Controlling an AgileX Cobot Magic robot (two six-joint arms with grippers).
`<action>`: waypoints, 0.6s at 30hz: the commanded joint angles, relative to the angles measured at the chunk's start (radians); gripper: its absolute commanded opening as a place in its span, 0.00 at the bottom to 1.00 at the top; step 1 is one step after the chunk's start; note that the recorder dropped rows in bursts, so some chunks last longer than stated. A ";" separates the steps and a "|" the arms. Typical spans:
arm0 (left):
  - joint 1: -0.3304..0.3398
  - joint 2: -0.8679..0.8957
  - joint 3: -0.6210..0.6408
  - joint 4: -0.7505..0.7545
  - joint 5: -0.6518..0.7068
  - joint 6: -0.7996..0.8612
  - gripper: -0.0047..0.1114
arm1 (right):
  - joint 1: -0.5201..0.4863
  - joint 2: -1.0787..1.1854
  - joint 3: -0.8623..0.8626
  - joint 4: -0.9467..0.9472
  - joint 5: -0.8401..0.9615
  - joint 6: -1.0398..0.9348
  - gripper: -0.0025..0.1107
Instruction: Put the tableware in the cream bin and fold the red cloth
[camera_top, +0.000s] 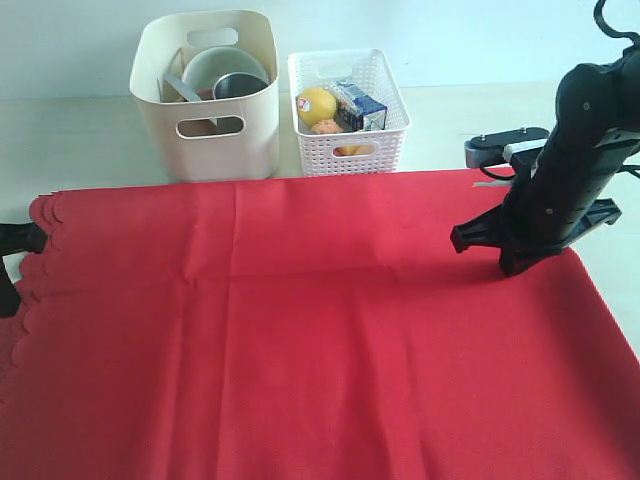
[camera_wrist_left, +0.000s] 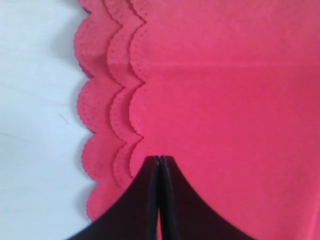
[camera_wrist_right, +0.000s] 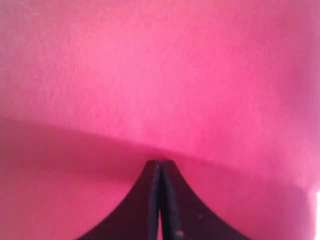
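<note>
The red cloth (camera_top: 300, 330) lies spread flat over most of the table, its scalloped edge in stacked layers at the left (camera_wrist_left: 107, 115). The cream bin (camera_top: 160, 130) stands behind it holding the pale bowl (camera_top: 222, 62), the steel cup (camera_top: 240, 86) and some darker pieces I cannot make out. My left gripper (camera_top: 40, 238) sits at the cloth's left edge, its jaws shut (camera_wrist_left: 159, 159) just above the fabric. On the right part of the cloth, my right gripper (camera_top: 458, 240) is also shut (camera_wrist_right: 160, 162), tips low over the red cloth (camera_wrist_right: 150, 75).
A white lattice basket (camera_top: 385, 140) stands right of the bin with a lemon (camera_top: 316, 103), a milk carton (camera_top: 364, 108) and other food. A grey wrist camera sits on the right arm. Pale tabletop (camera_wrist_left: 35, 125) shows left of the cloth.
</note>
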 joint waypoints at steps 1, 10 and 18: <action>0.002 0.036 -0.030 0.008 0.001 0.002 0.04 | -0.006 0.032 -0.008 0.000 -0.040 -0.005 0.02; 0.078 0.090 -0.072 0.007 0.036 -0.003 0.39 | -0.006 0.122 -0.008 0.000 -0.077 -0.005 0.02; 0.112 0.090 -0.073 -0.001 -0.008 0.009 0.63 | -0.004 0.128 -0.008 0.027 -0.073 -0.005 0.02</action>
